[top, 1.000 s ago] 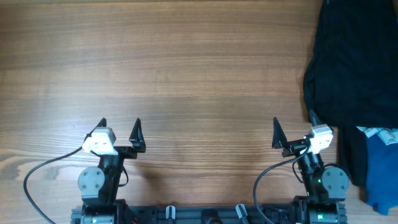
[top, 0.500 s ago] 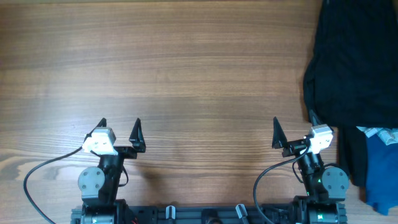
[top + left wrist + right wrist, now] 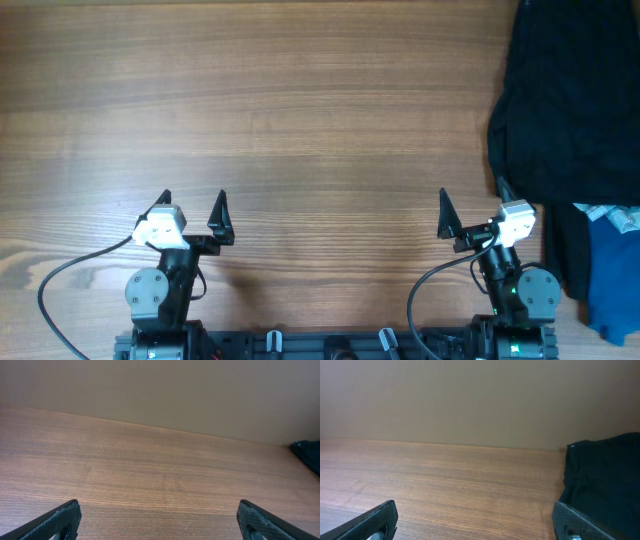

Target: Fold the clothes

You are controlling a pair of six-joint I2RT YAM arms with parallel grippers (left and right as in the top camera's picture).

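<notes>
The black shorts lie crumpled at the table's right edge, running from the far corner toward the near side. They also show at the right of the right wrist view and as a small dark corner in the left wrist view. My left gripper is open and empty near the front left, far from the shorts. My right gripper is open and empty near the front right, its right finger just beside the shorts' near edge.
A bright blue garment lies at the front right corner, partly under the black fabric, with a bit of pale patterned cloth on it. The wooden table stretches left and centre. A plain wall stands behind the far edge.
</notes>
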